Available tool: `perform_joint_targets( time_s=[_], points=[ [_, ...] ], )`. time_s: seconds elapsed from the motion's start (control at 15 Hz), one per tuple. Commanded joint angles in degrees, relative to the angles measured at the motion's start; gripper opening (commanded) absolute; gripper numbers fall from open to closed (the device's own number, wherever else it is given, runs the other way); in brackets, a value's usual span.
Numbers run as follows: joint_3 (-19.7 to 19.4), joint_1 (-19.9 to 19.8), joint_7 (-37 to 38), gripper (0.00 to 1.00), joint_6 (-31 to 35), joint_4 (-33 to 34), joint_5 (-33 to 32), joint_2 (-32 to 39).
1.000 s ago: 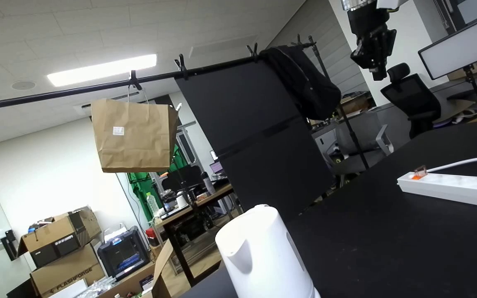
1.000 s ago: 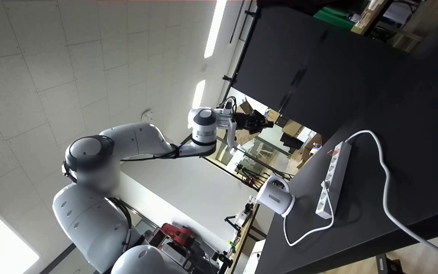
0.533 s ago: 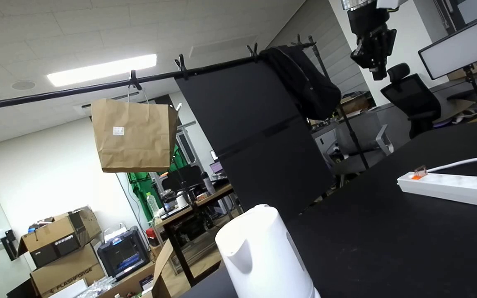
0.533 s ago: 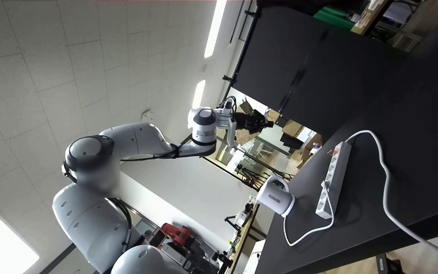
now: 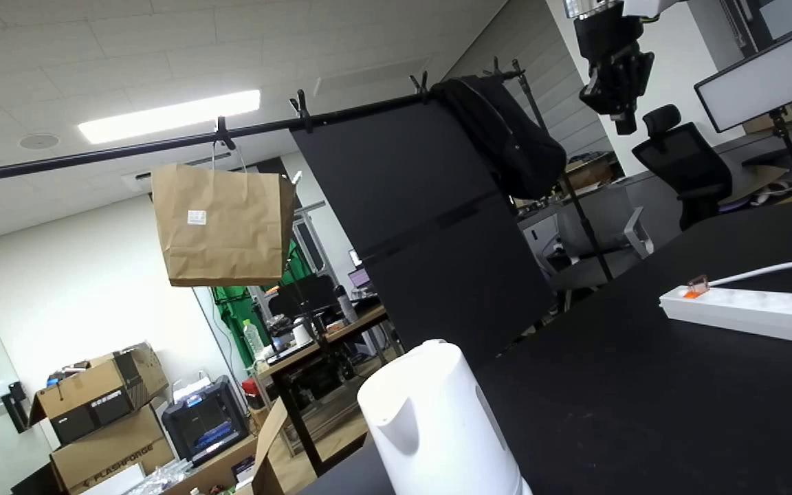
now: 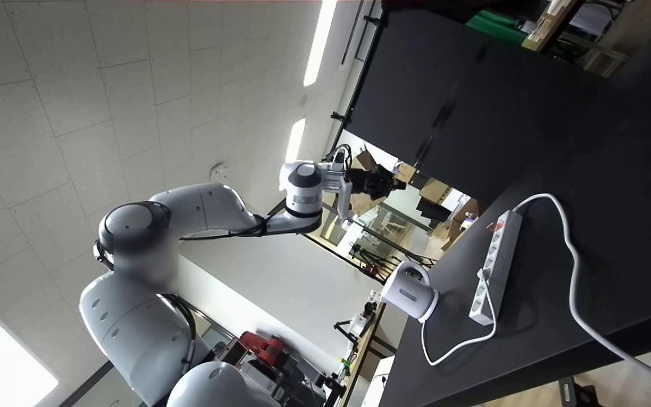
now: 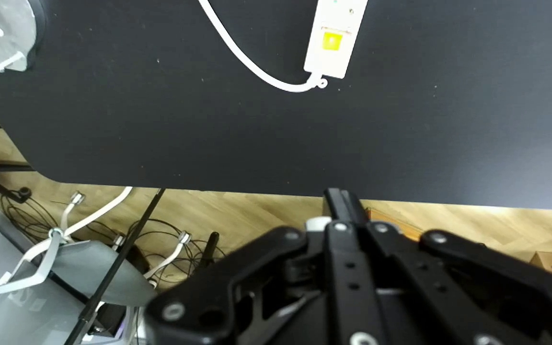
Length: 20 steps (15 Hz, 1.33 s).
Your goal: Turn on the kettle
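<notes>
White cord (image 6: 461,344) joins the electric kettle (image 6: 408,290) on the desk (image 6: 540,271) to the power strip (image 6: 496,268), likely why the two sit near. Well apart from them, the jaws are pressed together, empty, perhaps for pushing.

White kettle (image 5: 437,426), black hand (image 7: 343,193), white power strip (image 5: 746,313), black tabletop (image 5: 616,399), plain brown bag (image 5: 224,234), tan wood-patterned floor (image 7: 257,211)

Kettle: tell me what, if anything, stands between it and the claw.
Nothing visible does: both exterior views show no obstacle between the claw, high in the air, and the kettle. The power strip lies low on the table, so it likely wouldn't block an approach from above.
</notes>
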Motion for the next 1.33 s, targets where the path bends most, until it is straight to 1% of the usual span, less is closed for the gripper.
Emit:
perform_joint_targets(
  time_s=[0.0,0.33,0.4,0.53,0.6,0.8,0.87,0.93,1.0,1.13,1.27],
  points=[
    [-1.3,3.6,2.3,0.0,5.0,3.2,0.2,3.0],
    [0.0,8.2,0.7,0.0,15.2,5.1,6.3,7.8],
    [2.0,7.4,1.0,0.0,17.5,5.6,7.2,9.0],
    [3.5,8.2,1.3,0.0,22.1,6.8,9.9,11.5],
    [4.1,8.6,1.6,0.0,23.2,7.9,10.7,12.7],
    [7.3,8.5,0.4,0.0,23.5,11.4,13.7,16.0],
    [7.1,10.0,-3.4,0.0,21.5,12.7,17.5,16.7],
    [8.3,9.8,-5.3,0.0,18.5,14.1,18.5,17.3],
    [5.7,10.9,-4.5,0.01,22.3,9.7,18.4,15.2],
    [6.7,11.3,-5.9,0.01,20.3,11.7,19.6,16.4],
    [6.8,11.3,-6.1,0.01,19.9,12.2,19.7,16.6]
  ],
)
